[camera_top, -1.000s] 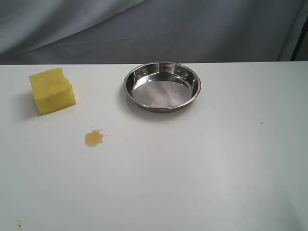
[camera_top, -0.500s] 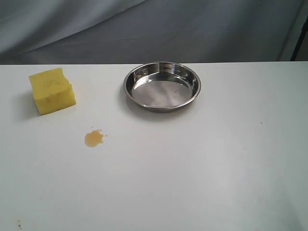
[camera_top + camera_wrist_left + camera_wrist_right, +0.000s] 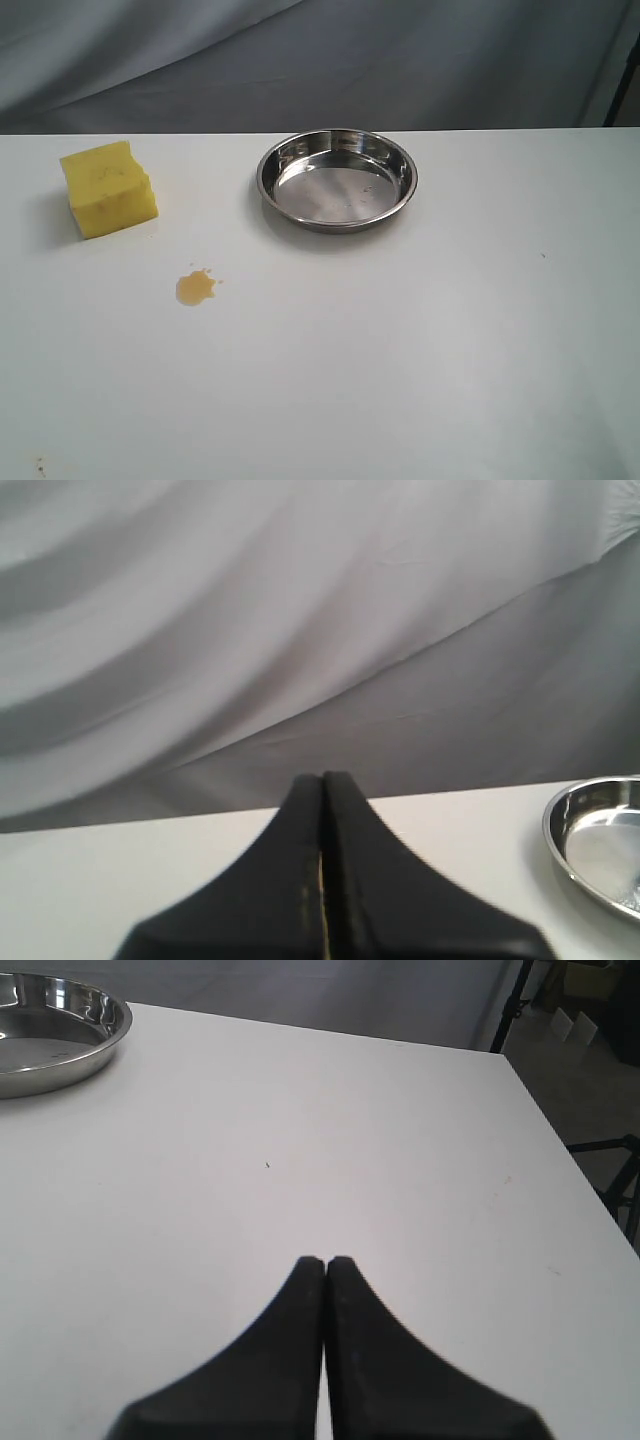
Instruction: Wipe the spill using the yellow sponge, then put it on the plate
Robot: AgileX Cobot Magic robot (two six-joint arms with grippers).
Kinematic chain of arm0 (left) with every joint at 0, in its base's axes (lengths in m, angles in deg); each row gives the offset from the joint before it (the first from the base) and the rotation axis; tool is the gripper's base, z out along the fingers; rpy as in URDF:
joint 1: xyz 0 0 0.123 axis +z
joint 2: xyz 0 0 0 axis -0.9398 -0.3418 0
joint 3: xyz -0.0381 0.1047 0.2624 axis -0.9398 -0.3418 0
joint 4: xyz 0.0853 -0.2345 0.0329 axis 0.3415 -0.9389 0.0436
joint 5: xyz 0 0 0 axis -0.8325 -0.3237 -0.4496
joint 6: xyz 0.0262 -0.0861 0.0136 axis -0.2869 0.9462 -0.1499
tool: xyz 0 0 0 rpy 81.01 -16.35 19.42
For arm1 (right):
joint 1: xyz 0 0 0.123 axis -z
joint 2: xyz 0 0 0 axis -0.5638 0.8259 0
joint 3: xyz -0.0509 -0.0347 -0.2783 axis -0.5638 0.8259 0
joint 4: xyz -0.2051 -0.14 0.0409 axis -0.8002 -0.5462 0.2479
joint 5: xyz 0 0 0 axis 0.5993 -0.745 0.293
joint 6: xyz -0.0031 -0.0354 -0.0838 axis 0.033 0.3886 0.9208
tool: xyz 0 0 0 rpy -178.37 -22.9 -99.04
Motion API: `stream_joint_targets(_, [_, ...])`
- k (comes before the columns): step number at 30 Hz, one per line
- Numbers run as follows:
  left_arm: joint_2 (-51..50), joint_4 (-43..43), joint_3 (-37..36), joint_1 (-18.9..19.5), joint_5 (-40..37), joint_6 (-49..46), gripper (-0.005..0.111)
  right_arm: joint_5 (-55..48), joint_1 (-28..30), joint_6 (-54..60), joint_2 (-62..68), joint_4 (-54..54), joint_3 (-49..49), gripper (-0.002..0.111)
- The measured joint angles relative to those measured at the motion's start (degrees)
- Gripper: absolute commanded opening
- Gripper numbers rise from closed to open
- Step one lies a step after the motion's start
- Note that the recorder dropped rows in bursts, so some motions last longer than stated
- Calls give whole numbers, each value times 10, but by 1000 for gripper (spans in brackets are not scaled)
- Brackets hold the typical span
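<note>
Table (image 3: 400, 350) with sponge (image 3: 108, 188), spill (image 3: 195, 287) only in exterior view (plate (image 3: 330, 195) in all 3)

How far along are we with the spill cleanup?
Done: nothing yet. The spill is unwiped on the table, the yellow sponge sits apart from it, the plate is empty. In hand: nothing; the left end effector and right end effector are both shut and empty. Remaining: grasp sponge, wipe, place it on the plate.
</note>
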Motion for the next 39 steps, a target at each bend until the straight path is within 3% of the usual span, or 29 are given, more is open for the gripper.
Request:
stream_joint_targets(9, [-80, 0, 0, 0, 21, 0, 0, 0, 0, 0, 0, 0, 0, 0])
stream_joint_targets(18, [-82, 32, 0, 0, 26, 0, 0, 0, 0, 0, 0, 0, 0, 0])
stream_joint_targets(32, [-87, 34, 0, 0, 129, 0, 1, 0, 0, 0, 0, 0, 0, 0])
stream_joint_targets(39, [-137, 34, 0, 0, 172, 0, 1, 0, 0, 0, 0, 0, 0, 0])
